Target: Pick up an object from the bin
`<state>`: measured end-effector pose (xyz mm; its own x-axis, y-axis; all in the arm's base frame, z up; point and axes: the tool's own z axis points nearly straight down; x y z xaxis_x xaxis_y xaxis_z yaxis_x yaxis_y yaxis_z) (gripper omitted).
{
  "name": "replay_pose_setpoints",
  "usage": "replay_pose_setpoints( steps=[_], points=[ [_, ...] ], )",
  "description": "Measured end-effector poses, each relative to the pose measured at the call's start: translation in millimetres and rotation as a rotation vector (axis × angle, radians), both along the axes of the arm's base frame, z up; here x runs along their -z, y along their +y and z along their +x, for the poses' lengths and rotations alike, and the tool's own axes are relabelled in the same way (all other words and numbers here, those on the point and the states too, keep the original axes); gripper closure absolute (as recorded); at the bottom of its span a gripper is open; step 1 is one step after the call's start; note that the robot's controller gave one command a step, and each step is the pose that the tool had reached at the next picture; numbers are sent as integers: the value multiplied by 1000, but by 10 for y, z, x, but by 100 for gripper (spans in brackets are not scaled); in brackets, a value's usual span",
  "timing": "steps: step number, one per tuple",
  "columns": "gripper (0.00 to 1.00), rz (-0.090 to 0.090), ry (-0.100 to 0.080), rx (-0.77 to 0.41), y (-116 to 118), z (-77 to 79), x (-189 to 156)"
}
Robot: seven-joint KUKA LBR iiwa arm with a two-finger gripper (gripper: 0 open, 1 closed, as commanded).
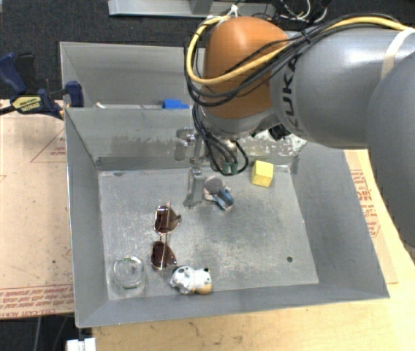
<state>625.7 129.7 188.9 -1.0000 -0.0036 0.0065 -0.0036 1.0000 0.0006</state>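
The end effector hangs under the arm's orange cover, low over the far middle of the bin, with its tip close to the floor. Whether it stands wide or narrow cannot be told from this angle, and nothing can be seen held in it.

The thing nearest to it is a small grey and blue piece, lying on the bin floor just to the right of the tip. It is so close that it is not clear whether the two touch or stand a little apart. The piece looks longish, with its long axis running from far-left to near-right and the blue end at the near-right.

As a judgement, this piece is the likeliest thing to pick. The end effector would have to shift a little to the right to centre over it, and close across the short side of the piece, not along its length.

A yellow block sits further right and a little farther back, apart from both. A pair of sunglasses lies nearer and to the left, its length running near to far, well clear of the tip.
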Motion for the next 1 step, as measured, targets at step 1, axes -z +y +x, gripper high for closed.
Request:
replay_pose_setpoints(
  steps=[1],
  points=[
    [0,1,-8,2,-5,14,-52]
  ],
)
